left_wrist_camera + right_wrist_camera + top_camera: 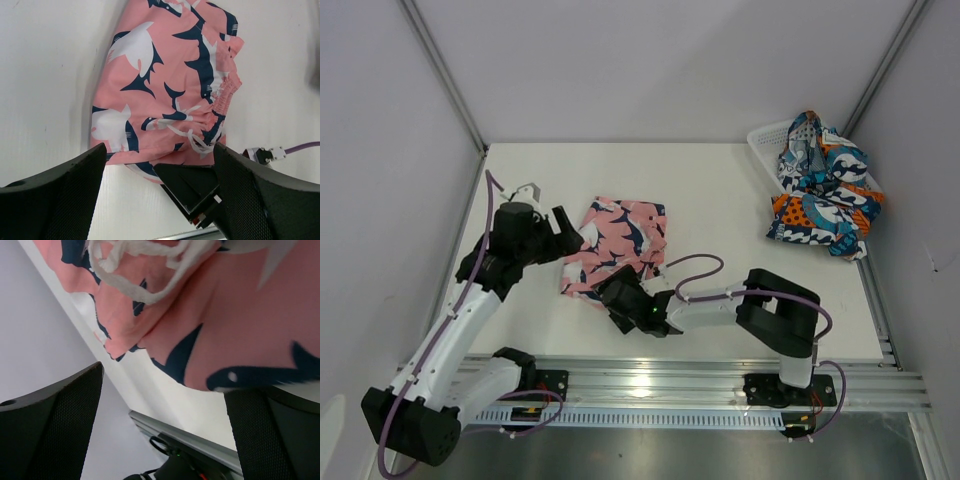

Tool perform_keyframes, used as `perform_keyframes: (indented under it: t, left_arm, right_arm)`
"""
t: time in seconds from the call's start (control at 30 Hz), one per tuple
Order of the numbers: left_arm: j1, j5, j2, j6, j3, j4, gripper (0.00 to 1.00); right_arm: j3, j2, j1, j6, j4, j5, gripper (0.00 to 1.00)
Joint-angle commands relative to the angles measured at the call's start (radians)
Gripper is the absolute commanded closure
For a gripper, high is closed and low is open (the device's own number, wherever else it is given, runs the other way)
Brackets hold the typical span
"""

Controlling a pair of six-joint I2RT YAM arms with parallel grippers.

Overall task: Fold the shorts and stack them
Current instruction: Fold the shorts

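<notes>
- Shorts (616, 247) in pink lie half-folded just ahead of the left gripper (568, 232), which is spread wide and empty.
- The right gripper (162, 385) gapes at their hem, likely to pinch it for a fold.
- The patterned shorts (825, 195) sit far off to its right, over the basket (763, 140).

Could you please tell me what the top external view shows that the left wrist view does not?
Only the top view shows the blue, teal and orange shorts heaped over the white basket at the far right. Only the left wrist view shows the white drawstring on the pink shorts. Both show the pink shorts and the right hand at their near edge.
</notes>
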Motion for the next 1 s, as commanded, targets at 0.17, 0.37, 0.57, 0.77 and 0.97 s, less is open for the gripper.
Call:
perform_keyframes:
  t: [0.17, 0.37, 0.57, 0.77, 0.97]
  left_arm:
    - [0.013, -0.059, -0.059, 0.052, 0.040, -0.064, 0.11]
    - [0.013, -0.060, -0.064, 0.046, 0.030, -0.058, 0.11]
    - [0.013, -0.054, -0.067, 0.042, 0.007, -0.041, 0.11]
    - [0.013, -0.024, -0.059, 0.011, -0.037, 0.003, 0.11]
    - [0.010, 0.048, -0.029, -0.073, -0.117, 0.123, 0.11]
  right_arm:
    - [0.056, 0.095, -0.043, 0.061, 0.051, 0.040, 0.01]
    - [0.015, 0.094, -0.114, 0.107, 0.031, 0.101, 0.16]
    - [-0.073, 0.025, -0.245, -0.046, 0.037, 0.120, 0.62]
    - [-0.198, -0.168, -0.354, -0.308, -0.047, 0.129, 0.94]
    - [-0.269, -0.394, -0.471, -0.958, -0.087, -0.005, 1.00]
